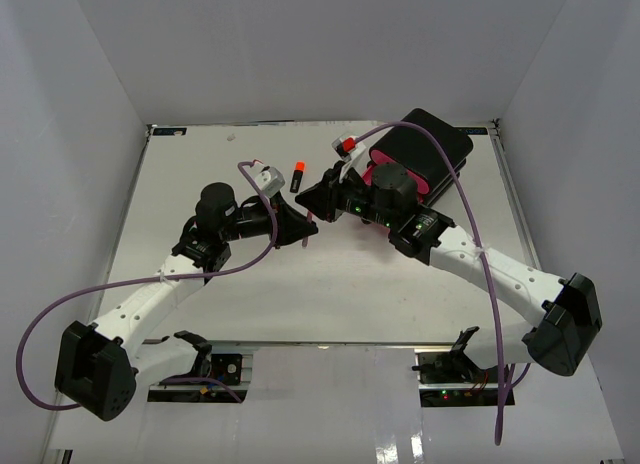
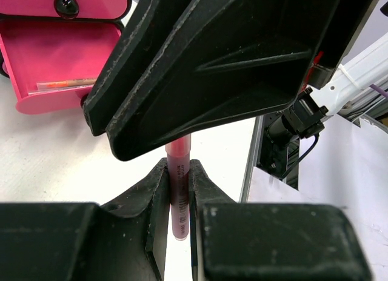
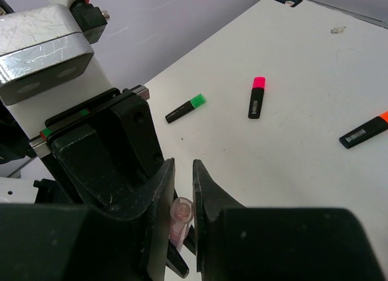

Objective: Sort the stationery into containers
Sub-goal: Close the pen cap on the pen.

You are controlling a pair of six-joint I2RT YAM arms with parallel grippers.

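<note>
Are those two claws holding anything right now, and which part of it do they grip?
Both hold one pink pen: the left gripper pinches its barrel near one end, and the right gripper clamps the opposite end.

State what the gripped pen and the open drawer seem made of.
The pen: probably plastic, translucent pink and glossy; its barrel lets light through. The drawer: likely moulded plastic, opaque pink and smooth; rounded corners, soft sheen.
</note>
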